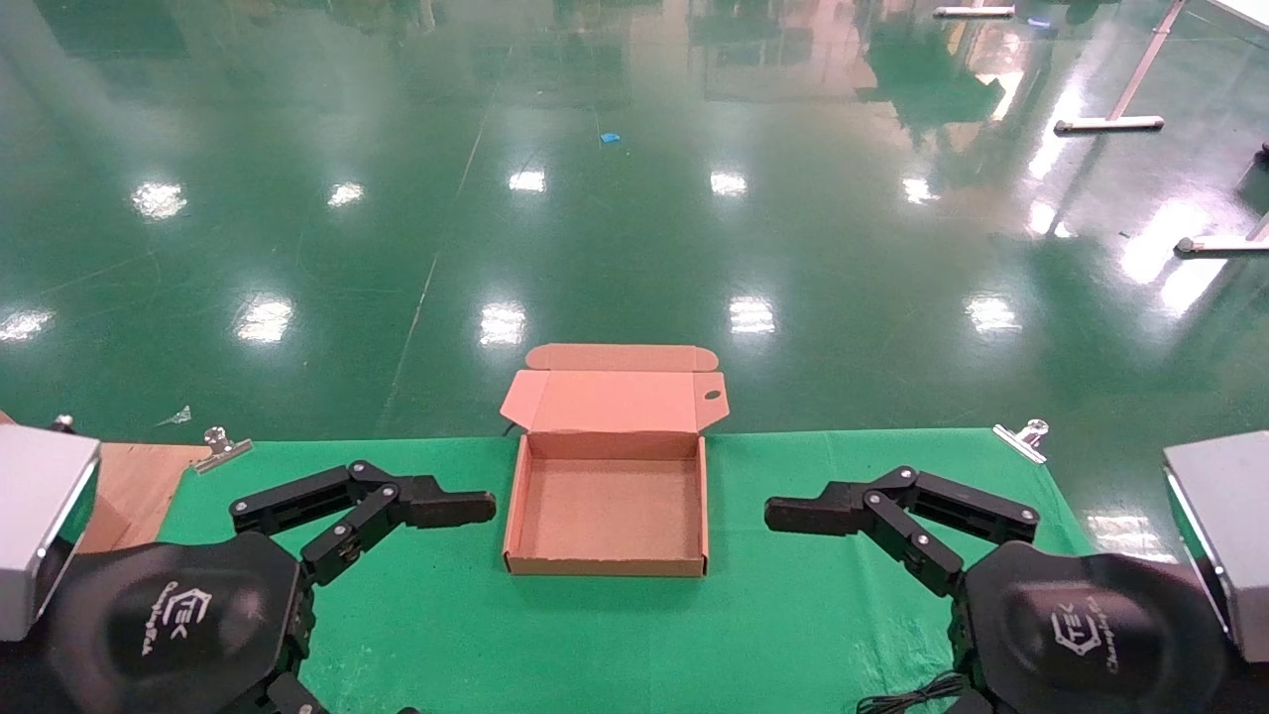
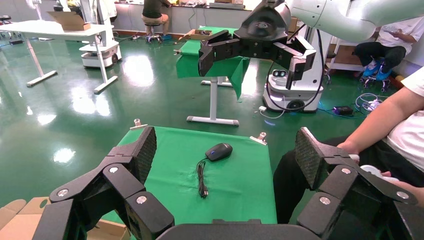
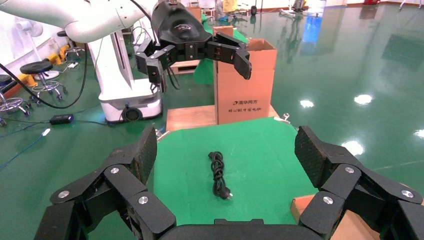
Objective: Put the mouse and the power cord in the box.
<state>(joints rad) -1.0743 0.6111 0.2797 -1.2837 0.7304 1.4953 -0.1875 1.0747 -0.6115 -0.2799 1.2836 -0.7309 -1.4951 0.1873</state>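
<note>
On the green cloth (image 1: 446,635) at lower centre of the head view, I have the box (image 1: 607,516) sitting open and empty, lid folded back. Lower left, my left gripper (image 1: 421,504) hovers just beside the box, fingers spread wide and holding nothing. Lower right, my right gripper (image 1: 838,511) mirrors it, fingers likewise apart and empty. The left wrist view shows the mouse (image 2: 219,151) at mid-frame on the cloth, its thin lead trailing toward the camera, beyond the box on the right arm's side. The right wrist view shows the power cord (image 3: 218,174), bundled, at mid-frame on the left arm's side, with a larger printed carton (image 3: 245,82) behind it. My worry: both items lie at the head view's bottom edge or outside it, so I would be reaching half blind. The mouse's rounded shell may squirt from the fingers, and the loose cord could snag on the box wall or drape over it.
</note>
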